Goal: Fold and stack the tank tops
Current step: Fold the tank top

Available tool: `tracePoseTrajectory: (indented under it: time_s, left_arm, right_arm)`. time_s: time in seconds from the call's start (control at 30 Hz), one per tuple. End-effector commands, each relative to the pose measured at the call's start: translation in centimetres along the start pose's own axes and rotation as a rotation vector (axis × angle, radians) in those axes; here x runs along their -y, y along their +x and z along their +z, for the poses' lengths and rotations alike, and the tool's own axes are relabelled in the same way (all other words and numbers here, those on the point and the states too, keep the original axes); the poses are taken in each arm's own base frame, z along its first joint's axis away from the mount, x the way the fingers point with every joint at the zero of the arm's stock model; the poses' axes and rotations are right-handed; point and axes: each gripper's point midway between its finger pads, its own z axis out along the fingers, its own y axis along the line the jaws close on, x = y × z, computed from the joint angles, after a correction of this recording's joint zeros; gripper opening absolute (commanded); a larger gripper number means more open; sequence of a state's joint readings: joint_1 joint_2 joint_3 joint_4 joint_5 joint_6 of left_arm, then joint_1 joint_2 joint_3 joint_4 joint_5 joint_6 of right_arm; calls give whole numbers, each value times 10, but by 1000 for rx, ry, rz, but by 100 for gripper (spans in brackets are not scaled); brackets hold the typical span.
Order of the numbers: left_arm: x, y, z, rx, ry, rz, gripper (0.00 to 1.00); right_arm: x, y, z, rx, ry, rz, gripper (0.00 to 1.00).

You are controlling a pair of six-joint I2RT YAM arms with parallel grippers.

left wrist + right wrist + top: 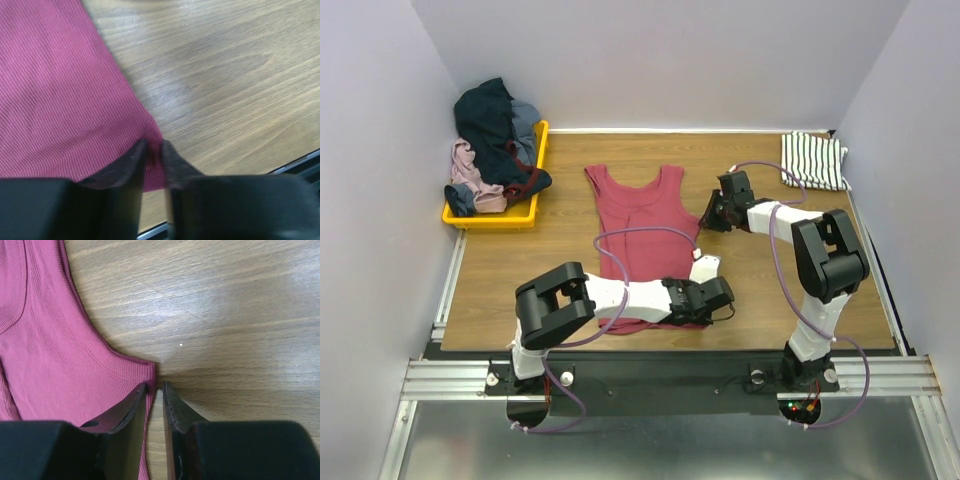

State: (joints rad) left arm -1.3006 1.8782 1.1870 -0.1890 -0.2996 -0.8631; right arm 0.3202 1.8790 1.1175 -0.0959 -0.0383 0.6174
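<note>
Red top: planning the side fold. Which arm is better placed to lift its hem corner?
Left. The left gripper pinches the red top at its near right hem corner; the right gripper sits farther up, at the armhole corner.

- We find the dark red tank top spread flat, its left side folded in, at the middle of the table.
- Its scoop neck and two wide straps point to the far side; its hem lies toward the near edge and is partly hidden from above.
- Both straps lie open and apart, and the body tapers slightly toward the hem.
- In the wrist views we see a fine ribbed knit, a stitched band along the armhole, and its right side edge lying flat on the wood.
- We find the striped tank top, white with thin dark stripes, folded into a compact bundle at the far right corner.
- The two tops lie well apart, not stacked.
</note>
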Motion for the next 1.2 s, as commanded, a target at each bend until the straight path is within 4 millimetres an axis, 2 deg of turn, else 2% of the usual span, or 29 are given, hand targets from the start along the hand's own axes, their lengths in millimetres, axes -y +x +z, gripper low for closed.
tracePoseTrajectory:
  time_s: [0.0, 0.07, 0.13, 0.17, 0.3, 0.47, 0.67, 0.77, 0.97, 1.1, 1.13, 1.17]
  left_arm:
    - [9, -9, -9, 31, 8, -6, 23]
    - [10, -10, -9, 32, 14, -4, 16]
    - [11, -10, -11, 30, 21, -2, 3]
    - [12, -11, -12, 33, 28, -3, 0]
    - [25, -22, -27, 63, 127, -36, 0]
    - [25, -32, -45, 85, 216, -78, 0]
    - [10, -39, -58, 98, 321, -177, 0]
    - [-3, -37, -57, 96, 333, -217, 0]
    - [-28, -40, -65, 118, 363, -294, 0]
    - [-42, -39, -69, 126, 351, -325, 0]
    - [-48, -34, -67, 118, 338, -334, 0]
    - [-50, -33, -68, 117, 337, -344, 0]
  right_arm:
    - [-1, -4, 5, 0, -5, -8, 24]
    - [-3, -5, 5, 3, -12, -9, 21]
    - [-7, -8, 5, 6, -20, -10, 18]
    - [-7, -10, 5, 8, -20, -11, 15]
    - [-12, -17, 3, 25, -30, -15, 10]
    - [-22, -31, -3, 60, -48, -17, 8]
    - [-31, -43, -9, 87, -60, -11, 7]
    - [-38, -47, -9, 96, -63, -16, 7]
    - [-66, -51, -11, 131, -60, -57, 7]
    - [-92, -44, -3, 128, -64, -102, 7]
    - [-98, -32, 4, 106, -62, -120, 7]
    - [-102, -29, 8, 104, -55, -131, 7]
